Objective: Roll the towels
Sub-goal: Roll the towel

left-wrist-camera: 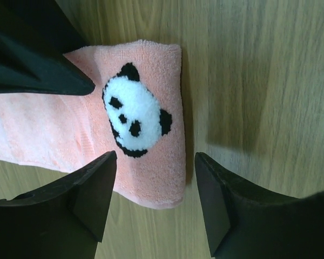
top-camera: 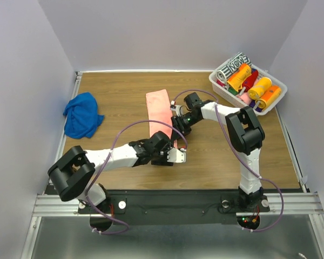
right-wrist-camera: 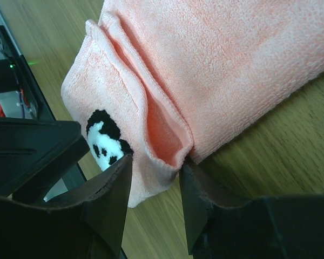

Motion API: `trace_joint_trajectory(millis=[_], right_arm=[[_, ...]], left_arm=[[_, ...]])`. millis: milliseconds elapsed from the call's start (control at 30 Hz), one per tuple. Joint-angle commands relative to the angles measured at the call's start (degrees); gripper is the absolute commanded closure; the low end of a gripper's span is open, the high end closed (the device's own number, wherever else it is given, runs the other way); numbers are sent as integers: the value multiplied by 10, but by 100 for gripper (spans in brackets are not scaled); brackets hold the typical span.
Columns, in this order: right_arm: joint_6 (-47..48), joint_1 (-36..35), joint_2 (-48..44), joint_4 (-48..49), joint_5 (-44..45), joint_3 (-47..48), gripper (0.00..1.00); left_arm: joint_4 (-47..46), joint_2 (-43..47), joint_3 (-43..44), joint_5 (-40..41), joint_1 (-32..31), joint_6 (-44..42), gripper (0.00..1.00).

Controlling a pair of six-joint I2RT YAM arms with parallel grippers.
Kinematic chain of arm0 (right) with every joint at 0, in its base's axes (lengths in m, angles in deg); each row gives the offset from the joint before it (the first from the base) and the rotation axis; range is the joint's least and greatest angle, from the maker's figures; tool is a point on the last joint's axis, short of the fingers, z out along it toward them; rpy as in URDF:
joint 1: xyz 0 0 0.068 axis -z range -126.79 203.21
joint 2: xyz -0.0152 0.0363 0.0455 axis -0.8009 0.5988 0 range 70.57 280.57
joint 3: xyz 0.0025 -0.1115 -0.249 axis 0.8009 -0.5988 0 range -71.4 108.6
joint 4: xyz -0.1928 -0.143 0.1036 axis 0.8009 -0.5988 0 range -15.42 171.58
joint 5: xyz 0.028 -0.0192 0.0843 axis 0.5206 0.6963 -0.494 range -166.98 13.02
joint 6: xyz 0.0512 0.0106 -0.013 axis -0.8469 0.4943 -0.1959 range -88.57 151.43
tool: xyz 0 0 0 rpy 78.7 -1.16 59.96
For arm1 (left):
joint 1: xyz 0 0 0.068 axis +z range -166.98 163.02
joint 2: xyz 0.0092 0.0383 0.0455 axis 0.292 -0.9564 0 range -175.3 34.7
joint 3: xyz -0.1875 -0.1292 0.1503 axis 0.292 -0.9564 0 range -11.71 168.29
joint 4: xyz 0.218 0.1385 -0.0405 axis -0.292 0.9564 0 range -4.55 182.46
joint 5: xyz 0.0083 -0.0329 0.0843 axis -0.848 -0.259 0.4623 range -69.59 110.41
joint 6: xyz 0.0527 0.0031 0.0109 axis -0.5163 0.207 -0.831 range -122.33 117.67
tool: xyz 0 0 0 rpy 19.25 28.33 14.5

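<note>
The salmon pink towel (top-camera: 157, 109) lies as a long folded strip in the middle of the table. Its near end carries a panda patch (left-wrist-camera: 134, 117). My right gripper (top-camera: 180, 128) is at that end's corner. Its jaws are partly open around a bunched fold of the pink towel (right-wrist-camera: 162, 135), which fills the gap at the right gripper (right-wrist-camera: 155, 162). My left gripper (top-camera: 171, 144) is open and hovers over the same end. The left gripper (left-wrist-camera: 155, 159) straddles the towel's edge without pinching it. The royal blue towel (top-camera: 82, 114) lies crumpled at the far left, apart from both arms.
A white basket (top-camera: 271, 108) at the back right holds several orange, red and patterned towel rolls (top-camera: 257, 88). Both arms crowd together over the pink towel's near end. Raised rails edge the table, with white walls beyond.
</note>
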Motion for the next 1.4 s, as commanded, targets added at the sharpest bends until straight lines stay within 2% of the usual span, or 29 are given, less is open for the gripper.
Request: trace_joint_trajectory(millis=[0,300,400,433,467,500,567,600,633,733,867,933,1033,1067,1200,1367], right_arm=[[5,-3,14,20,35,15,53],[2,-3,19,18,28,17,51],[3,-3,19,19,28,17,51],[0,-3,17,19,30,19,49],[0,-3,15,20,31,19,46],[-1,-3,8,20,38,24,37],[-4,0,-4,20,58,29,28],[-9,3,-18,20,65,34,12],[-9,16,-25,20,69,39,0],[-37,64,-55,20,61,68,0],[-31,130,-116,26,40,85,0],[23,145,-155,27,56,68,0],[95,146,-270,28,117,20,0],[104,147,-271,28,124,7,0],[154,152,-411,12,130,-67,0],[170,150,-501,-15,148,-133,0]], left_arm=[[-56,-21,3,39,-4,-18,29],[-84,-66,1,53,-7,-32,32],[-81,-75,3,47,-8,-32,42],[-69,-75,6,44,-8,-31,52],[-59,-76,8,39,-8,-27,57],[-35,-75,14,23,-8,-22,65],[-3,-71,18,-5,-8,-17,70],[22,-69,21,-30,-8,-14,73],[33,-70,25,-40,-8,-3,74],[77,-82,49,-84,-5,13,79],[125,-108,83,-144,5,24,79],[157,-122,111,-185,17,26,79],[197,-154,149,-235,45,30,79],[205,-163,158,-249,53,33,79],[249,-220,203,-301,93,29,79],[316,-275,253,-380,140,4,77]])
